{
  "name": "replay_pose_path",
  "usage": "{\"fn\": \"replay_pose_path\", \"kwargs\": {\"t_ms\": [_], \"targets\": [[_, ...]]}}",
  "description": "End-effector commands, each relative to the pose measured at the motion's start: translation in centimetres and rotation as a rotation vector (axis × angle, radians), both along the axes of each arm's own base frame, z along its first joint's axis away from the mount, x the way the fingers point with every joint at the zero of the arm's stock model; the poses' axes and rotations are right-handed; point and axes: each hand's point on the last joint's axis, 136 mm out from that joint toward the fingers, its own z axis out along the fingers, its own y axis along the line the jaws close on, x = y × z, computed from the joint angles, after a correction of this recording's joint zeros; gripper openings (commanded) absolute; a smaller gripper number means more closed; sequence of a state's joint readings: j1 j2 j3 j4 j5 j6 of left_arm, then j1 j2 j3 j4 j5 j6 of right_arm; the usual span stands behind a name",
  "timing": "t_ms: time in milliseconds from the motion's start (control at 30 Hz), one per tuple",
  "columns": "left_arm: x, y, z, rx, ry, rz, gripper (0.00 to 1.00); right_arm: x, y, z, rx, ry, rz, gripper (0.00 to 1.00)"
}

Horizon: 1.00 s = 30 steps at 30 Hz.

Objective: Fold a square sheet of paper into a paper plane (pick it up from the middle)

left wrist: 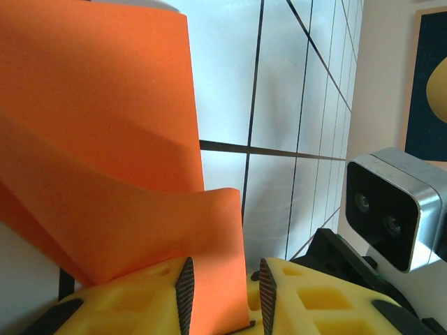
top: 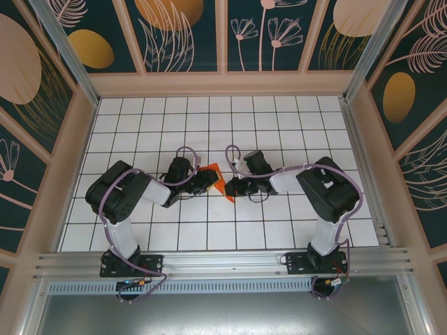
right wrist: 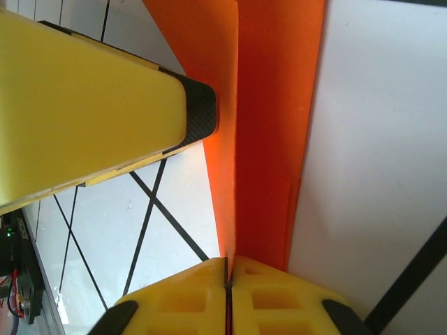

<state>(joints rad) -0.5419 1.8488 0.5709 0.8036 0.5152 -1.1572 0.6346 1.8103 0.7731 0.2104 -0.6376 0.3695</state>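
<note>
Both arms work the orange-red sheet (top: 221, 184) at mid-frame on the white-tiled table (top: 279, 112)!
Nearest the lens, the right gripper (right wrist: 227, 276) has its jaws pressed together, pinching the sheet's raised fold right on the crease. The left gripper (left wrist: 225, 271) stands part-spread, with a flap between its pads, against one of them. Beyond, the sheet rises creased over the tiles.

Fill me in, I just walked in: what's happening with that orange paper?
Two robot arms are working on the square sheet of paper at the middle of the gridded table. The right gripper is shut on a creased edge of the partly folded sheet. The left gripper has a flap between its slightly parted jaws. It is not yet a finished plane.
</note>
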Motion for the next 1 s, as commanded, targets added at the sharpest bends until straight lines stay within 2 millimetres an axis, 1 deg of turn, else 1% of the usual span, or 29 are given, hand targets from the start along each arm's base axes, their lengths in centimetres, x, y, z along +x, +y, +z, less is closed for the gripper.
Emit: {"fn": "replay_pose_path", "kwargs": {"t_ms": [0,67,167,367,733,800,867,967], "targets": [[-0.5,1.2,-3.2,0.101,0.074,0.034,0.33,0.3,0.1,1.9,0.003,-0.024,-0.003,0.15],[-0.4,1.2,-3.2,0.102,0.074,0.036,0.34,0.3,0.0,2.9,0.009,-0.037,-0.005,0.19],[-0.4,1.1,-3.3,0.101,0.075,0.031,0.33,-0.2,-0.4,3.1,0.010,-0.028,-0.005,0.21],[-0.4,1.1,-3.4,0.102,0.077,0.030,0.33,-0.9,-0.9,1.7,-0.011,0.009,-0.012,0.21],[-0.6,1.1,-3.4,0.102,0.079,0.028,0.33,-1.2,-1.5,-0.7,-0.066,0.043,-0.014,0.19],[-0.5,1.2,-3.4,0.103,0.078,0.029,0.32,-1.2,-1.6,-0.9,-0.073,0.045,-0.015,0.17],[-0.5,1.2,-3.4,0.103,0.079,0.030,0.32,-1.3,-1.6,-1.2,-0.080,0.050,-0.015,0.11],[-0.5,1.2,-3.5,0.105,0.080,0.032,0.32,-1.5,-1.7,-1.7,-0.090,0.058,-0.011,0.08]]}}
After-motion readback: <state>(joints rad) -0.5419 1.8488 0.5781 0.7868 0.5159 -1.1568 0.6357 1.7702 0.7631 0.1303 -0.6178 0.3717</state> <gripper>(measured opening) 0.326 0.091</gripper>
